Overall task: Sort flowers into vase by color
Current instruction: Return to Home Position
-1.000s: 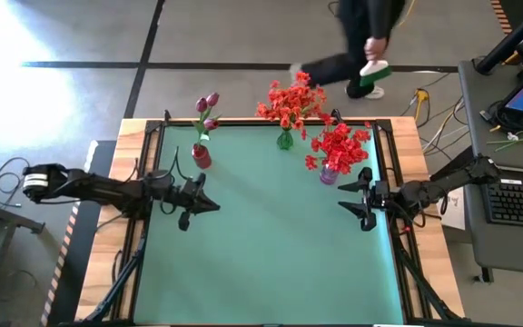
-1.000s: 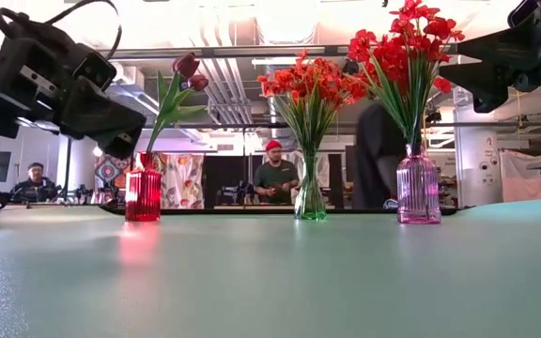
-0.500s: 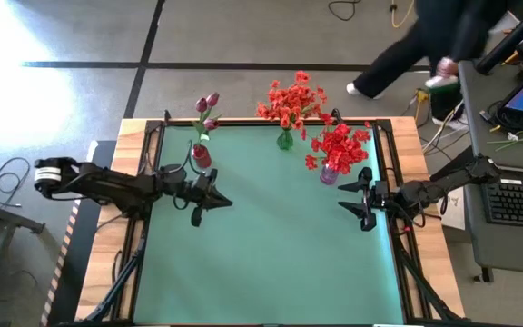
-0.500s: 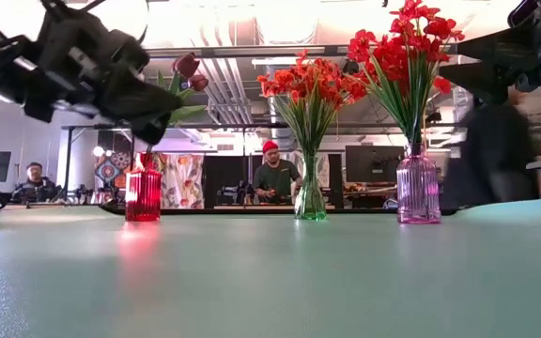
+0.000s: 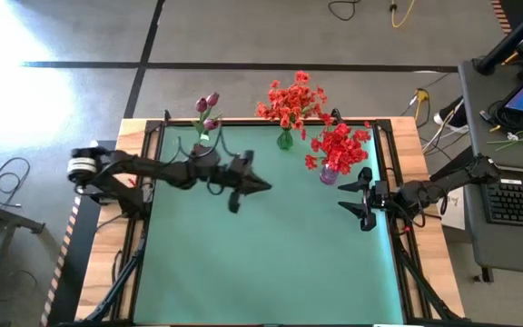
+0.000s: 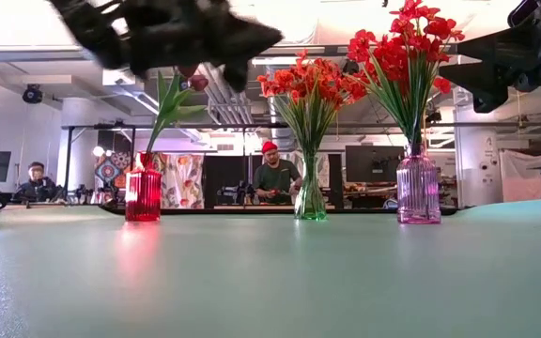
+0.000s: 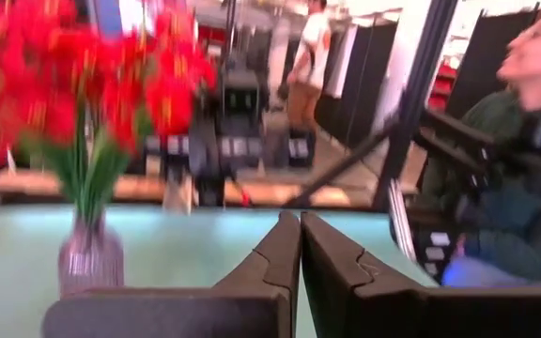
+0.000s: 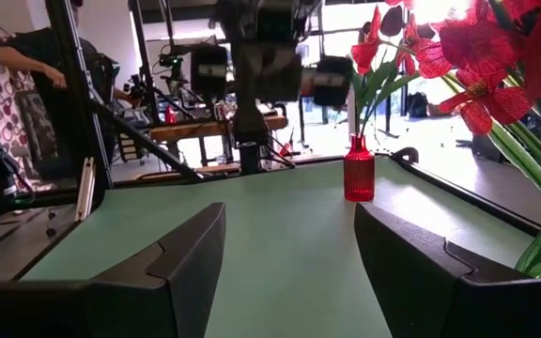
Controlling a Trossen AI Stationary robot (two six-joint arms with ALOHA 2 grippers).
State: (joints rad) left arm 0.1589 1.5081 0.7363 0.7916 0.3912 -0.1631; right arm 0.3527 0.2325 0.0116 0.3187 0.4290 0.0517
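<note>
Since before, left claw (image 5: pixel 262 187) has swung from the left edge of the surface (image 5: pixel 271 263) toward centre, shut together; right claw (image 5: pixel 341 196) waits spread near the right edge; flowers (image 5: pixel 289 98) stand in vases (image 5: pixel 285 141) along the far edge.

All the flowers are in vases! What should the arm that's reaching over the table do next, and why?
Probably carry the left gripper on to the right, toward the purple vase of red flowers. It hangs shut and empty over the mat, the flowers all stand in vases, and the right gripper waits open at its edge.
</note>
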